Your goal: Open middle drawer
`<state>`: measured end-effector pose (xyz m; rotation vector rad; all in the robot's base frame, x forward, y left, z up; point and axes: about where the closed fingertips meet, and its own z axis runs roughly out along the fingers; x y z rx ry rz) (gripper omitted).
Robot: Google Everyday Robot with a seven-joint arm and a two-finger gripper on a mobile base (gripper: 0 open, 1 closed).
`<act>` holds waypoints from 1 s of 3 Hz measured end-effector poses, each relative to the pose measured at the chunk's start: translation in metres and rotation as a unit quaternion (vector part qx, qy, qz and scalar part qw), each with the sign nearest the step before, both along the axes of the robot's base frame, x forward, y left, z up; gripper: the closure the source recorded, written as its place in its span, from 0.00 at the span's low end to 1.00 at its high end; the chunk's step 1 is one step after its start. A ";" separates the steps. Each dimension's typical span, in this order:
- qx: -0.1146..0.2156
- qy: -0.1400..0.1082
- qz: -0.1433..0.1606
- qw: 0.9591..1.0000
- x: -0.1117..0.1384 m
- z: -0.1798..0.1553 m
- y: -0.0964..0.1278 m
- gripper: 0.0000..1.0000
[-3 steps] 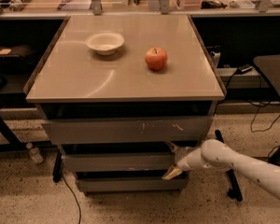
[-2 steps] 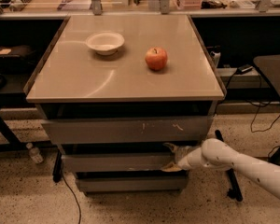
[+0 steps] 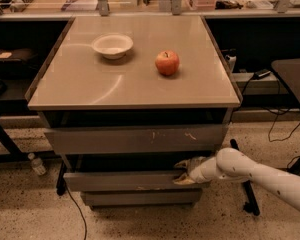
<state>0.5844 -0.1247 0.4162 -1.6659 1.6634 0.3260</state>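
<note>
The middle drawer (image 3: 125, 181) is a plain grey metal front of medium width, under the wider scratched top front (image 3: 135, 140) and above the narrowest bottom front (image 3: 140, 198). It stands out a little past the bottom front, with a dark gap above it. My gripper (image 3: 182, 172) comes in from the right on a white arm and sits at the drawer's right end. One finger (image 3: 184, 163) lies above the drawer's top edge, the other (image 3: 183, 181) against its front, so the fingers straddle the edge.
A white bowl (image 3: 112, 46) and a red apple (image 3: 167, 63) sit on the beige tabletop (image 3: 90, 84). A plastic bottle (image 3: 36, 164) lies on the floor at the left. A black table (image 3: 292, 79) and its leg stand to the right, with cables behind.
The gripper has shifted slightly left along the middle drawer's right end; the drawer front has come out a little.
</note>
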 end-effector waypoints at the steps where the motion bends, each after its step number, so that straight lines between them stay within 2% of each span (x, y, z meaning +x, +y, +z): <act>1: 0.000 0.000 0.000 1.000 0.000 0.000 0.000 1.00; 2: 0.000 0.000 0.000 1.000 -0.001 0.000 0.000 0.82; 3: 0.000 0.000 0.000 1.000 -0.001 0.000 0.000 0.61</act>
